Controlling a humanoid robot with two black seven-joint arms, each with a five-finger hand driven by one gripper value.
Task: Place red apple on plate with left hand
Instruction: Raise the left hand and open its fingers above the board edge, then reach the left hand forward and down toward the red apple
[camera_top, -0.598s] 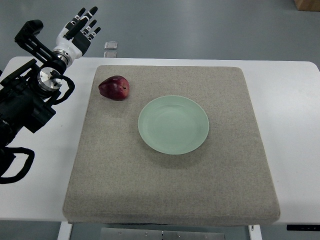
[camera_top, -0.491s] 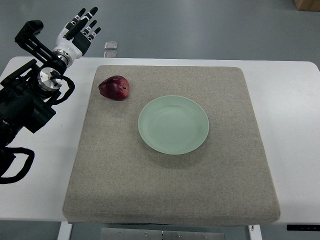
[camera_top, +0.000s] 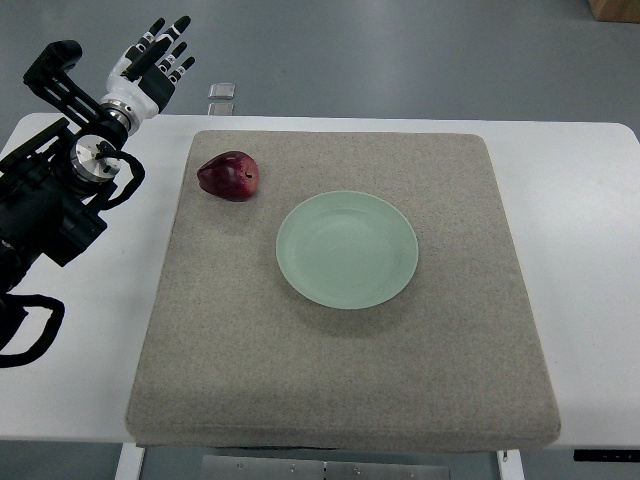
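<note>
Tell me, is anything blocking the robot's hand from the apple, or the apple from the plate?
Nothing visible. The open left hand is beyond the table's far left corner; only bare mat separates the red apple from the plate.

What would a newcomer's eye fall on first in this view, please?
Probably the dark red apple, lying on the grey mat near its far left corner, apart from the empty pale green plate at the mat's middle. Next, the black left arm, its left hand open beyond the table's far left corner.

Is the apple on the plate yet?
No, the red apple lies on the grey mat, up and left of the empty green plate, while the left hand hovers apart with open fingers.
</note>
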